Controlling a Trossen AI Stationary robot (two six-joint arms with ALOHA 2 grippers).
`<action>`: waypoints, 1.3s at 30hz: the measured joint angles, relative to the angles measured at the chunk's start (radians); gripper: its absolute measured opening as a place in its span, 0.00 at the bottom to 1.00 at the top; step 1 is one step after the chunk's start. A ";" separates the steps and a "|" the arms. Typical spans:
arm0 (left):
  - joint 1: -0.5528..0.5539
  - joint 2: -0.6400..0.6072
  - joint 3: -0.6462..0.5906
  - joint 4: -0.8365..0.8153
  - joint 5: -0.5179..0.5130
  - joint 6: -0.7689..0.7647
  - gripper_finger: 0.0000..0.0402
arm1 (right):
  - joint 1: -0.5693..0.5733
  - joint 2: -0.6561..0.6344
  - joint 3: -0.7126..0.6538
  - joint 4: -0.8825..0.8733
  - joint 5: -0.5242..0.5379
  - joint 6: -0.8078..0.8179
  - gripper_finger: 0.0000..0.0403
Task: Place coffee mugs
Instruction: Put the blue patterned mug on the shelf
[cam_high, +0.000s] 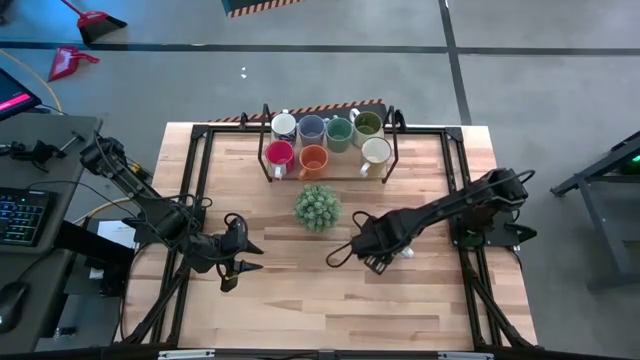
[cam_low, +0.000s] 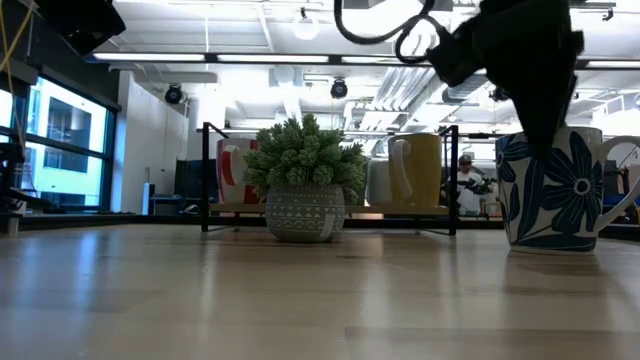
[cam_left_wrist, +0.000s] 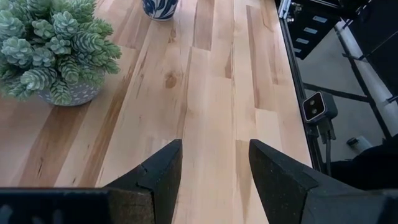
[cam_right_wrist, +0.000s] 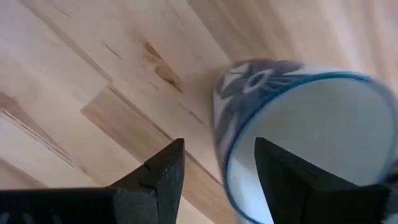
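The right gripper (cam_high: 378, 262) hangs just over a blue-flowered mug (cam_low: 552, 190) standing upright on the table (cam_high: 300, 300), right of the plant (cam_high: 318, 207); its jaws are spread, one finger reaching inside the rim, probably to lift it toward the rack (cam_high: 262, 150). Seven mugs already sit there in two rows. The left gripper (cam_high: 240, 262) waits open, holding nothing.

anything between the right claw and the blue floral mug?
Nothing visible. The right claw is open right over the blue floral mug, one finger over its mouth and the other outside the wall. The plant sits off to the side, and the left claw waits apart.
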 joint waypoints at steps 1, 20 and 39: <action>0.000 0.000 0.000 0.000 0.000 0.000 0.43 | 0.000 0.000 -0.013 0.025 -0.002 0.008 0.43; 0.000 0.000 0.000 0.000 0.000 0.000 0.43 | -0.034 0.000 -0.082 0.212 0.016 0.008 0.07; 0.000 0.000 0.000 0.000 0.000 0.000 0.43 | -0.180 0.000 0.145 0.117 0.201 -0.110 0.00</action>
